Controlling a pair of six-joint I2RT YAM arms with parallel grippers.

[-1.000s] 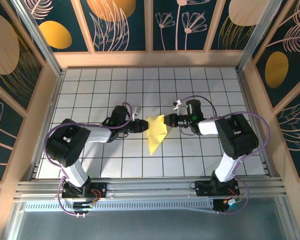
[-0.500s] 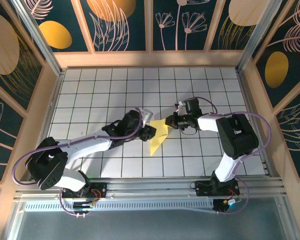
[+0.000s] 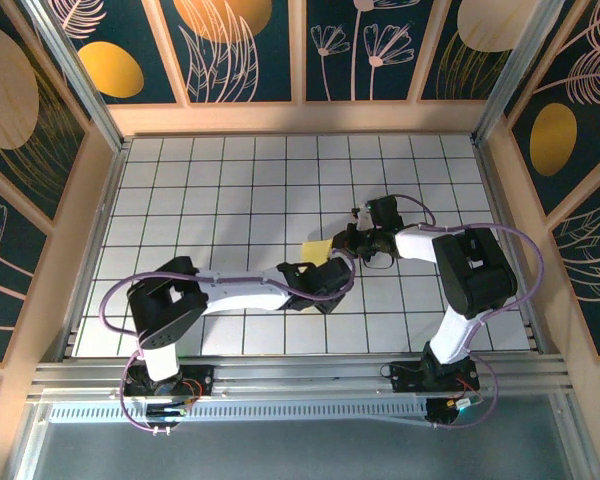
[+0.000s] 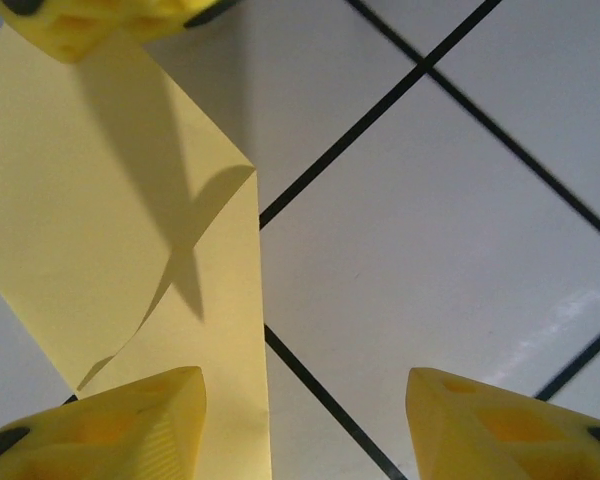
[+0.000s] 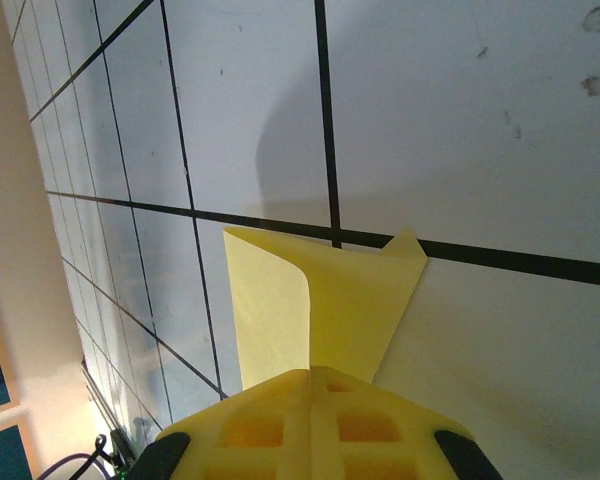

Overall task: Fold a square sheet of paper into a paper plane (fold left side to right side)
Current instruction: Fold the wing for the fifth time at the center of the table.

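The yellow square sheet of paper (image 3: 313,249) lies folded over on the white grid table, mostly hidden under my left arm in the top view. My right gripper (image 3: 346,242) is shut on its right end; in the right wrist view the folded sheet (image 5: 325,295) runs out from the closed fingertips (image 5: 311,392), one layer curling up. My left gripper (image 3: 334,279) hovers low over the sheet's near right part. Its jaws stand wide apart (image 4: 305,410): the left finger (image 4: 130,425) is over the paper (image 4: 100,210), the right one (image 4: 500,425) over bare tile.
Wooden walls (image 3: 80,230) close the table in on the left, right and back. An aluminium rail (image 3: 300,375) runs along the near edge by the arm bases. White tiles (image 3: 200,180) stretch open at the back and left.
My left arm has swung right across the paper and now covers most of it, and its jaws have opened wider. The right gripper has stayed shut on the paper's right end.
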